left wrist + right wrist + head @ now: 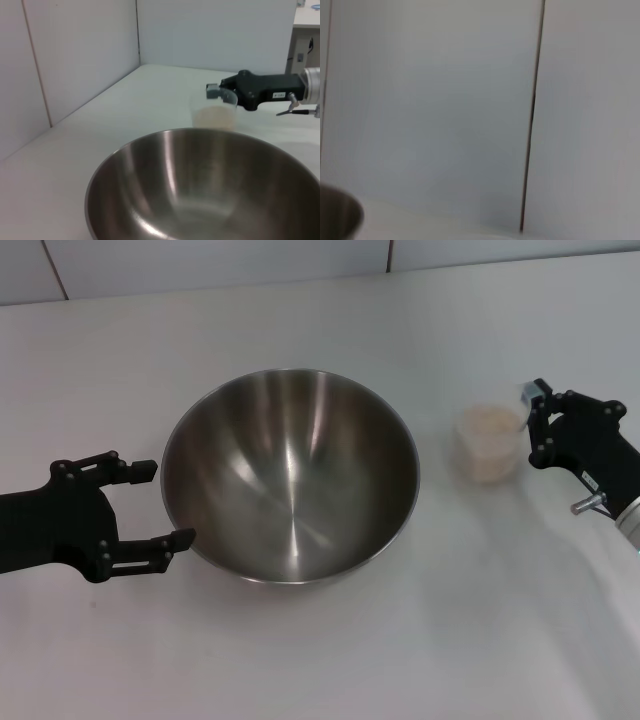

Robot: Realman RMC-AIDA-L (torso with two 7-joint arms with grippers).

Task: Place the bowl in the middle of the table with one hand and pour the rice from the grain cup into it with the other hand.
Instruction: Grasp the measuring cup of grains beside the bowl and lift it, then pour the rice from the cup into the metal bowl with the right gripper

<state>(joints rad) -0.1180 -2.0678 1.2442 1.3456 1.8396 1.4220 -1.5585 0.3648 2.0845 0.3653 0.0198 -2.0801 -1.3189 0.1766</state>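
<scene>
The steel bowl (290, 475) stands upright and empty in the middle of the white table (330, 670). My left gripper (170, 504) is open at the bowl's left rim, both fingers at the outside of that edge of the bowl. The clear grain cup (491, 452) stands to the right of the bowl with rice (490, 426) in it. My right gripper (534, 427) is nearly closed just to the right of the cup, its fingertips at the cup's side. The left wrist view shows the bowl (210, 185), the cup (214, 111) and the right gripper (222, 94) behind it.
White wall panels (300, 260) close off the table's far side, and also its left side in the left wrist view (75, 65). The right wrist view shows wall panels and a bit of the bowl's rim (340, 215).
</scene>
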